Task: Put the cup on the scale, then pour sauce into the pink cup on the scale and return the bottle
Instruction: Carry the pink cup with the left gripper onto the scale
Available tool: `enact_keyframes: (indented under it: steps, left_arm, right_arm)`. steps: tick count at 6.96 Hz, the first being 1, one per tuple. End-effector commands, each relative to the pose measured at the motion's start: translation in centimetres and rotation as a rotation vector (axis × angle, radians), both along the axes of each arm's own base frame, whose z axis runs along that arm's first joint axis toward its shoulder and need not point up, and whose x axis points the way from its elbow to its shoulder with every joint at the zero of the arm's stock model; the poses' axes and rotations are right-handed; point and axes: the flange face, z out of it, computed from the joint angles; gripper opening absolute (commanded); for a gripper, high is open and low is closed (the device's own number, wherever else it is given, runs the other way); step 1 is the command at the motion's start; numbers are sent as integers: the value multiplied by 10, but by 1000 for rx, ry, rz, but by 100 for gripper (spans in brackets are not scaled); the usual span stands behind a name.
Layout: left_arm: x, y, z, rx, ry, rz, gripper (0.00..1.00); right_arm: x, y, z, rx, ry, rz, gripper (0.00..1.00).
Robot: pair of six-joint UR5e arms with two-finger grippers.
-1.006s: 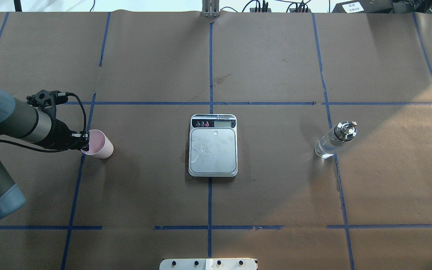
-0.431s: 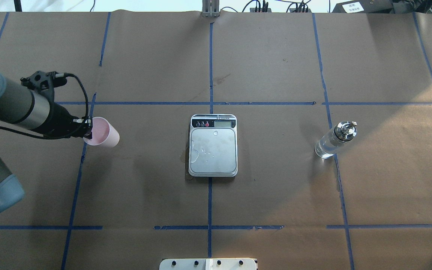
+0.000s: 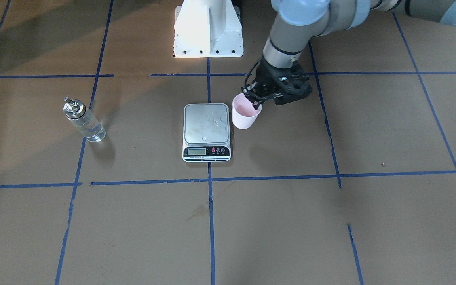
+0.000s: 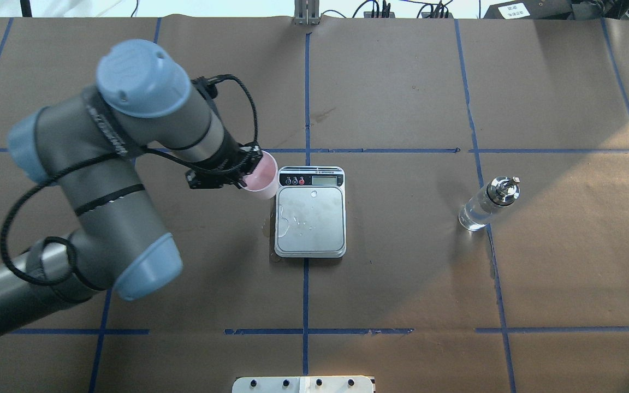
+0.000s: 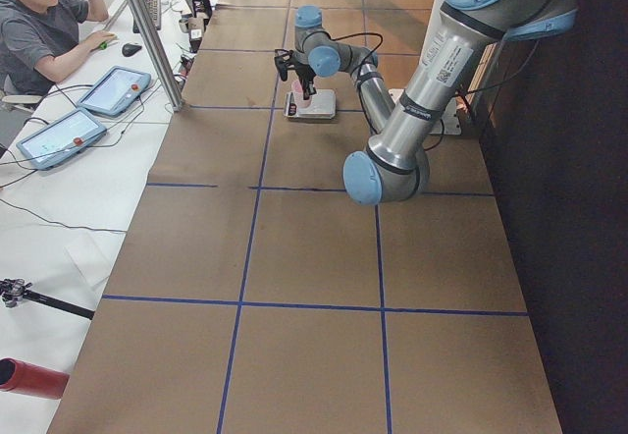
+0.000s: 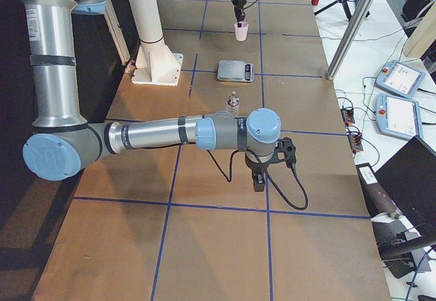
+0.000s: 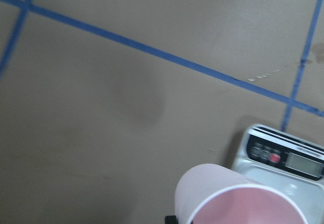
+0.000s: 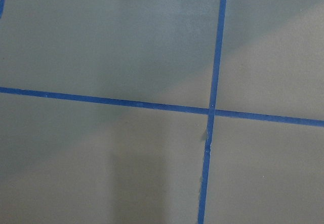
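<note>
My left gripper (image 4: pixel 244 173) is shut on the rim of the pale pink cup (image 4: pixel 261 176), which hangs upright above the table beside the scale's (image 4: pixel 310 218) left rear corner. In the front view the cup (image 3: pixel 246 113) is just beyond the scale's (image 3: pixel 206 124) right edge. The left wrist view shows the cup (image 7: pixel 238 198) close up, with the scale's button strip (image 7: pixel 283 158) just beyond it. The bottle (image 4: pixel 486 204) with clear sauce (image 4: pixel 472 217) stands alone on the right. My right gripper (image 6: pixel 259 180) shows only in the exterior right view, low over the table; I cannot tell its state.
The white robot base (image 3: pixel 208 29) stands in front of the scale. Water drops lie on the scale's platform. A person (image 5: pixel 49 31) sits at a side desk with tablets (image 5: pixel 108 90). Blue tape lines grid the brown paper tabletop.
My left arm has carried the pink cup from the table's far left rightward to the scale's left edge. The bottle and scale have not moved.
</note>
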Motion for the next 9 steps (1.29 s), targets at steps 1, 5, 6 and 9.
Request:
enact_keyframes:
  steps: [1, 5, 6, 9]
  left_arm:
    - [67, 14, -36, -56, -13, -26, 0]
    - [117, 36, -19, -36, -65, 2, 0]
    - [114, 36, -21, -31, -61, 1, 27]
    - [75, 46, -43, 43, 6, 29, 100]
  right_arm:
    - [0, 1, -1, -6, -1, 7, 100]
    - [0, -3, -8, 7, -2, 8, 100]
    - [0, -3, -9, 10, -2, 8, 100]
    - [-1, -2, -33, 55, -11, 7, 100]
